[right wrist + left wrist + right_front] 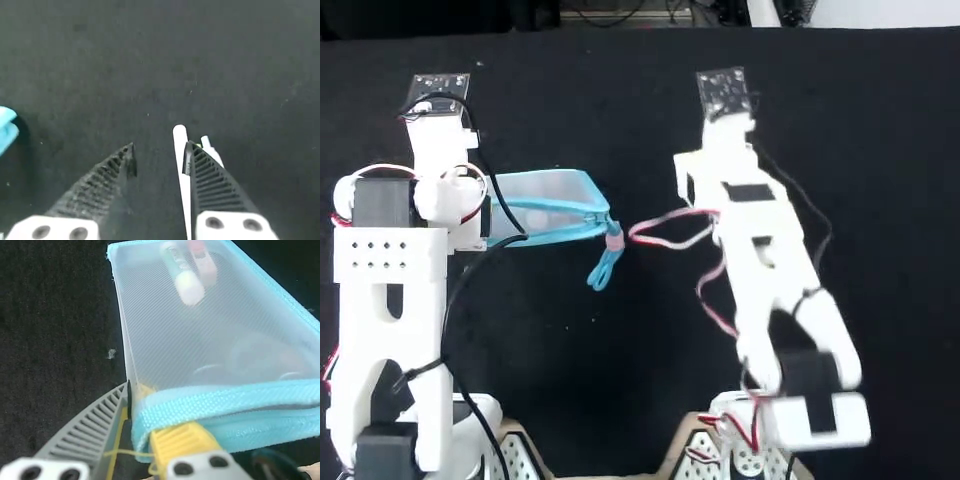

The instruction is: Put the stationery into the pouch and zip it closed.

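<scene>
A light blue mesh pouch (555, 205) is held above the black cloth between the arms. Through its mesh (210, 340) I see a white-capped tube (182, 277), a pink-capped item (202, 260) and some blurred round shapes. The zipper pull's blue loop (605, 265) hangs off the pouch's right end. My left gripper (137, 390) is shut on the pouch's corner at the zipper band (225, 402). My right gripper (157, 150) is open just above the cloth. A slim white pen-like item (178, 145) lies on the cloth below its fingers.
The left arm (390, 300) stands beside the pouch's left end and covers it. The right arm (760, 260) stretches over the cloth to the right of the pouch, with pink and white wires (660, 232) trailing toward the pull. A blue scrap (6, 127) shows at the edge of the right wrist view.
</scene>
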You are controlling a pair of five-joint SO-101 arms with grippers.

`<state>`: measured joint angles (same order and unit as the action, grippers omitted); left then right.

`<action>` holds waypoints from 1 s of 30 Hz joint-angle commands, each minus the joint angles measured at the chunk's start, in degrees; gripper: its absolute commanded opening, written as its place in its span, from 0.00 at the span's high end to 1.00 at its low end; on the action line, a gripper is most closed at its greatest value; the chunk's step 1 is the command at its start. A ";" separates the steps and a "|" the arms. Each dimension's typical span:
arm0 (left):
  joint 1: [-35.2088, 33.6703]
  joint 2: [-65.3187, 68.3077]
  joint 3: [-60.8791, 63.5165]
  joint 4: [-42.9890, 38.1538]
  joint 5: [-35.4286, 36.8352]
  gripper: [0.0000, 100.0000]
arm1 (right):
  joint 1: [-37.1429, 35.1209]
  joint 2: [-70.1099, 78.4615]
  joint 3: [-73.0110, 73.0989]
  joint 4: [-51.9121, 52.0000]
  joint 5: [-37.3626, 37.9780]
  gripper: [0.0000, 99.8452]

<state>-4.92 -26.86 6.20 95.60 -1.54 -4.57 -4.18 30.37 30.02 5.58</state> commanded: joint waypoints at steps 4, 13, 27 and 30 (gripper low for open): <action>0.13 -0.09 0.57 -0.26 0.79 0.97 | 1.05 14.64 -19.82 11.87 0.79 0.85; 0.13 -0.18 0.57 -0.26 0.79 0.97 | 4.75 21.05 -25.71 13.36 0.79 0.85; 0.13 -0.18 0.66 -0.26 0.79 0.97 | 4.40 31.08 -34.24 13.54 0.88 0.86; 0.13 -0.18 0.66 -0.26 0.79 0.97 | 4.40 32.04 -35.21 13.54 0.88 0.86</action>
<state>-4.92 -26.86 6.20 95.60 -1.54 -0.70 28.09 -0.66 43.38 6.02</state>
